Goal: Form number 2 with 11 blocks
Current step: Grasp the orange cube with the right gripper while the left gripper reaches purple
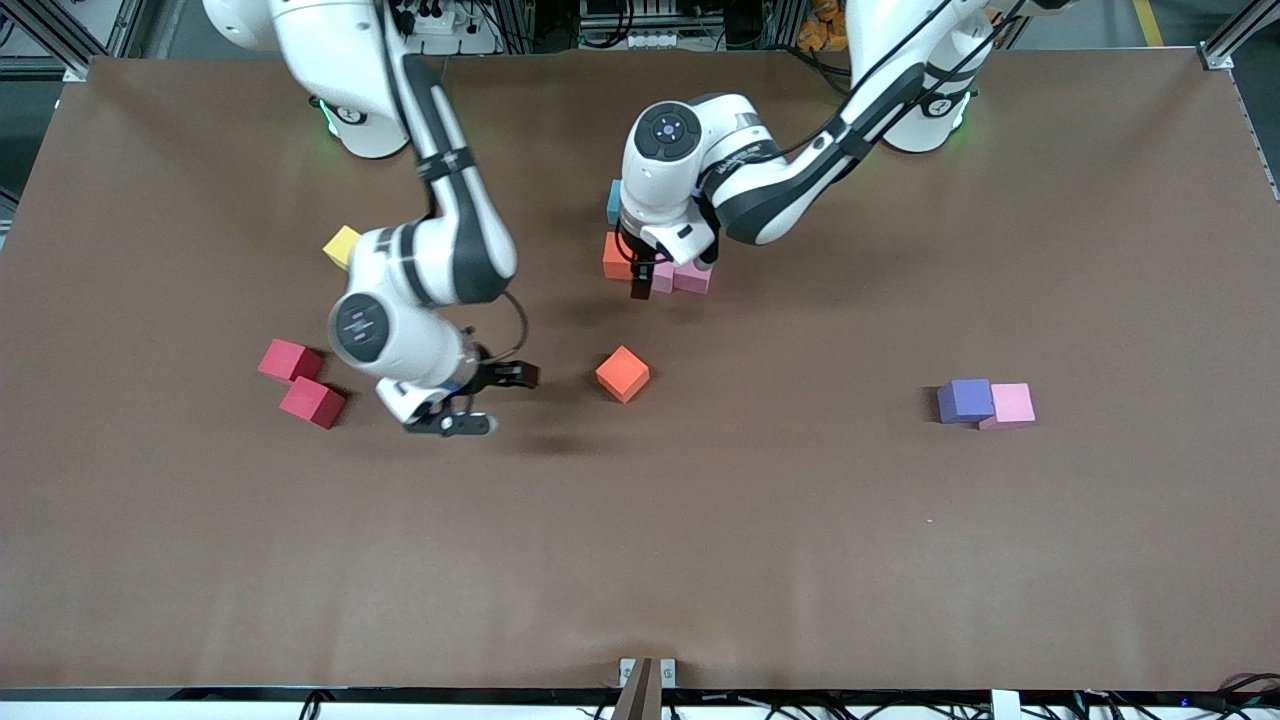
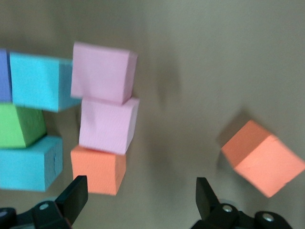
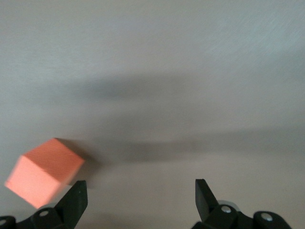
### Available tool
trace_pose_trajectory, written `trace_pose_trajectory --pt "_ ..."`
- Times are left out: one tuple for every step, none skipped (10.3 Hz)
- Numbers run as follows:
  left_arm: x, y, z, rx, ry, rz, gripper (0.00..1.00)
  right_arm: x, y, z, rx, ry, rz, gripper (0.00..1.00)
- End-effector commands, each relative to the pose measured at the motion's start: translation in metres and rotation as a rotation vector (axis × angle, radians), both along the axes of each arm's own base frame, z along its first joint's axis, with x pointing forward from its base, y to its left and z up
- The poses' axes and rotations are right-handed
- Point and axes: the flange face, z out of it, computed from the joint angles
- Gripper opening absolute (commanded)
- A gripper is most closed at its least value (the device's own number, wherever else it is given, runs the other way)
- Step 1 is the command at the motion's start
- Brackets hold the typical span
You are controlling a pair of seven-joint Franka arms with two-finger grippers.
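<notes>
Nearest the front camera on your brown desk you have the right claw, spread wide and holding nothing, hanging over bare desk between the two red cubes and the loose orange cube; in the right wrist view that orange cube lies just beside one finger, not between the two. At about the same depth, toward the left arm's end of the desk, a purple cube and a pink cube sit touching each other. Toward the right arm's end, one red cube sits nearer the camera and the other red cube just beside it, a little farther back. Farther still you find the left claw, also wide open and empty, hanging over the nearest edge of the started number 2. From the front you see only an orange block, pink blocks and a sliver of cyan under the arm. The left wrist view shows more: two pink cubes in a line with an orange one, and beside them a cyan cube, a green cube, another cyan cube and a purple edge. A yellow cube sits farther back than the red cubes, partly hidden by the right arm.
</notes>
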Motion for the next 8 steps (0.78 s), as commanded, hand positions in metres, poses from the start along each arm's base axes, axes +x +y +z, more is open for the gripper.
trace_pose_trajectory --pt "0.034 0.033 0.027 0.045 -0.020 -0.093 1.00 -0.016 0.037 -0.009 0.023 -0.006 -0.202 1.00" --pt "0.042 0.044 0.033 0.061 -0.027 -0.169 1.00 -0.021 0.050 -0.016 0.043 -0.008 -0.268 1.00" --pt "0.063 0.070 0.038 0.086 -0.035 -0.221 1.00 -0.024 0.060 -0.022 0.070 -0.017 -0.331 1.00" --pt "0.081 0.091 0.039 0.089 -0.027 -0.277 1.00 -0.026 0.070 -0.026 0.085 -0.037 -0.388 1.00" --pt "0.101 0.117 0.043 0.083 -0.028 -0.320 1.00 -0.034 0.084 -0.032 0.091 -0.059 -0.429 1.00" --pt "0.117 0.142 0.049 0.079 -0.028 -0.366 1.00 -0.040 0.099 -0.038 0.107 -0.090 -0.463 1.00" --pt "0.131 0.169 0.051 0.096 -0.021 -0.440 1.00 -0.047 0.109 -0.048 0.114 -0.115 -0.488 1.00" --pt "0.144 0.197 0.052 0.117 -0.008 -0.539 1.00 -0.053 0.119 -0.050 0.124 -0.116 -0.510 1.00"
